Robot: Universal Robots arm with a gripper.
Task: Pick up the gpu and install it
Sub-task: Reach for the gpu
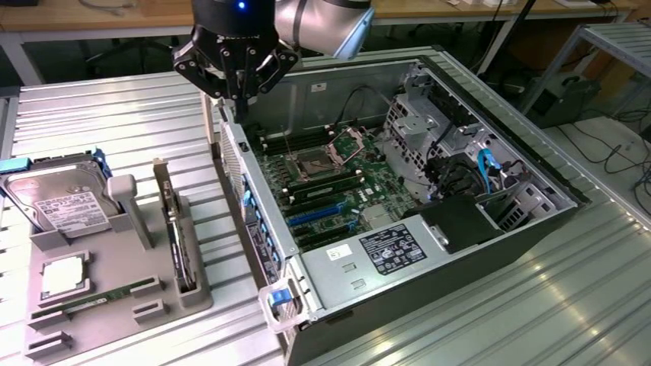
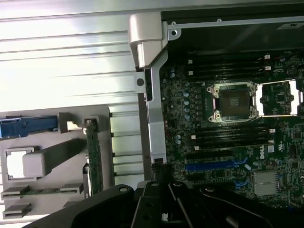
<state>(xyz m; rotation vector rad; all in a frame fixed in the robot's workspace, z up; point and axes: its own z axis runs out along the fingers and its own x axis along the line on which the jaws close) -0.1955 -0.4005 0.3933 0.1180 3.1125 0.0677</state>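
GPU, a thin dark card with a metal bracket at 1 end, stands on edge in a slot of the gray tray on the surface, beside a hard drive, a processor chip and a memory stick. The hand, clenched on nothing, hangs over the open computer case, where the motherboard lies exposed.

The arm is running off the exterior view's top edge. In the wrist view, the pincer is blocking part of the motherboard, and its dark body is covering one end of the gpu. The tray and the case are being cropped at the exterior view's bottom edge. The label on the case is showing print too small to read.
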